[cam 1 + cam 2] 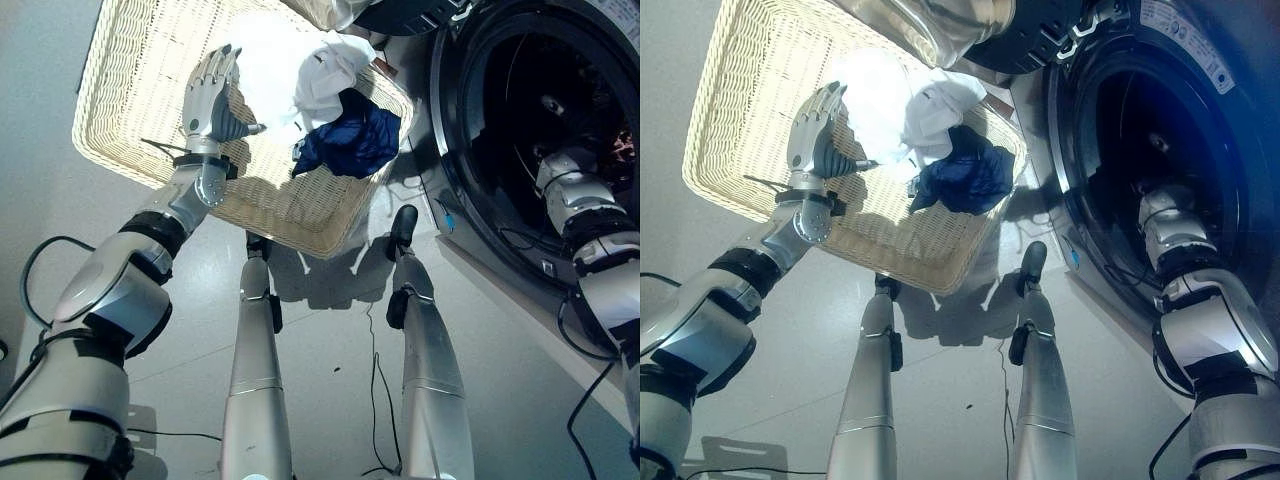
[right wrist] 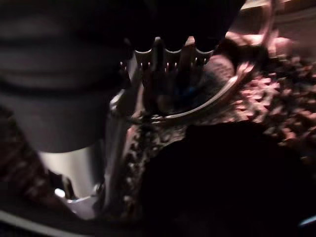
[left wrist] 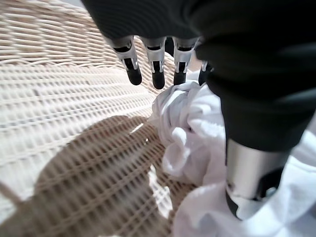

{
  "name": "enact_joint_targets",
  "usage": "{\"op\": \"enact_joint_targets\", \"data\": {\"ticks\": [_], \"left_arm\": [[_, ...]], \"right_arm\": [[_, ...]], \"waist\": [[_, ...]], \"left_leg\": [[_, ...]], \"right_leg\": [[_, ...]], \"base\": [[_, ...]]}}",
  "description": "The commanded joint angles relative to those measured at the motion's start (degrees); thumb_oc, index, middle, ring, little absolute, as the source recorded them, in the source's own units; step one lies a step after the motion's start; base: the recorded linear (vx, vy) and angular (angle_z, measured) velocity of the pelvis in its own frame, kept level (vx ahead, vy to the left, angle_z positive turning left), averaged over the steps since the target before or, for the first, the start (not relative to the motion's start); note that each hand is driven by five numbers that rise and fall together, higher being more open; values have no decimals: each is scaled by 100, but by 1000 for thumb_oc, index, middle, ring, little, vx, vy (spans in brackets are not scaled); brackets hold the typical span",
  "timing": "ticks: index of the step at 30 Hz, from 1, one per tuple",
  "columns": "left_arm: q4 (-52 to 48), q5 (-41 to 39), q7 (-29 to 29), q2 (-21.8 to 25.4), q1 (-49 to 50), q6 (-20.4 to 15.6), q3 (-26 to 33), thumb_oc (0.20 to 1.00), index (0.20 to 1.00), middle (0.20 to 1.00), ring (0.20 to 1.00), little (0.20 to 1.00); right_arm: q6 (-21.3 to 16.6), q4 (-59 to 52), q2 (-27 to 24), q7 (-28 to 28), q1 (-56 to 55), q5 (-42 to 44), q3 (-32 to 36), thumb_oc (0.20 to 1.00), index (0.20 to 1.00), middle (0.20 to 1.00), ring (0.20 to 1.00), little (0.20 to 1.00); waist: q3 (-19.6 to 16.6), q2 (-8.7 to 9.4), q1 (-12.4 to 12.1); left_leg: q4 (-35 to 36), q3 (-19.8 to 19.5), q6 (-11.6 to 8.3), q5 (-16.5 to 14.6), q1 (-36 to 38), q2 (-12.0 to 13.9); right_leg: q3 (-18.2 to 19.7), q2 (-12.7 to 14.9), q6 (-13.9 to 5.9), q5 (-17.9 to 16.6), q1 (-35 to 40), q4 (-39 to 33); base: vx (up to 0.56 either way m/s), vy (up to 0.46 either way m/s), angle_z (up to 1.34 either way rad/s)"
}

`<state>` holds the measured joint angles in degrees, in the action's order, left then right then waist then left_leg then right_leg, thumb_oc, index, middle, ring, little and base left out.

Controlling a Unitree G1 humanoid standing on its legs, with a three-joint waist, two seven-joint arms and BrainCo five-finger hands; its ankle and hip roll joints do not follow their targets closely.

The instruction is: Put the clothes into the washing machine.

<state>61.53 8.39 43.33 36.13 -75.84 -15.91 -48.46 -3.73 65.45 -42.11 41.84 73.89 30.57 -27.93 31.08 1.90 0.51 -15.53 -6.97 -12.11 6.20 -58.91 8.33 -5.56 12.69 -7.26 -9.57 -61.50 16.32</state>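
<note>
The left hand (image 1: 208,92) hangs with straight, relaxed fingers over the wicker basket (image 1: 130,60), just beside the white garment (image 1: 325,75), seemingly poised to take it; the navy garment (image 1: 350,140) lies against it; the right hand (image 2: 168,57) reaches inside the washing machine (image 1: 450,130), its grip impossible to tell in the dark drum.
</note>
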Motion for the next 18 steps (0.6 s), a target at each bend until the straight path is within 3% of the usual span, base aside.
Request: {"op": "enact_joint_targets", "data": {"ticks": [1, 8, 15, 18], "left_arm": [[117, 429, 434, -110, -371, -52, 144, 1000, 1000, 1000, 1000, 1000], [237, 599, 1052, -316, -576, 53, 254, 1000, 1000, 1000, 1000, 1000], [271, 726, 807, -477, -636, -294, 244, 1000, 1000, 1000, 1000, 1000], [298, 834, 307, -569, -699, -509, 98, 1000, 1000, 1000, 1000, 1000]], "right_arm": [[75, 168, -213, 294, 0, -247, -198, 1000, 1000, 1000, 1000, 1000], [146, 322, 98, 287, -224, -591, -175, 1000, 1000, 1000, 1000, 1000], [95, 368, 316, 283, -358, -623, -122, 1000, 1000, 1000, 1000, 1000], [75, 342, 394, 306, -380, -673, -113, 1000, 1000, 1000, 1000, 1000]], "waist": [[-129, 44, 15], [-129, 60, 103], [-129, 69, 160], [-129, 62, 217]], "left_leg": [[71, 106, 580, -169, 74, -557], [136, 152, 536, -172, 25, -543], [166, 186, 494, -181, 8, -516], [190, 227, 476, -183, 20, -501]], "right_leg": [[-18, -315, -451, -236, -82, -15], [20, -363, -458, -240, -172, -55], [57, -396, -459, -245, -215, -71], [97, -422, -459, -248, -228, -90]], "base": [[0, 0, 0], [0, 0, 0], [0, 0, 0], [-2, 13, 0]]}}
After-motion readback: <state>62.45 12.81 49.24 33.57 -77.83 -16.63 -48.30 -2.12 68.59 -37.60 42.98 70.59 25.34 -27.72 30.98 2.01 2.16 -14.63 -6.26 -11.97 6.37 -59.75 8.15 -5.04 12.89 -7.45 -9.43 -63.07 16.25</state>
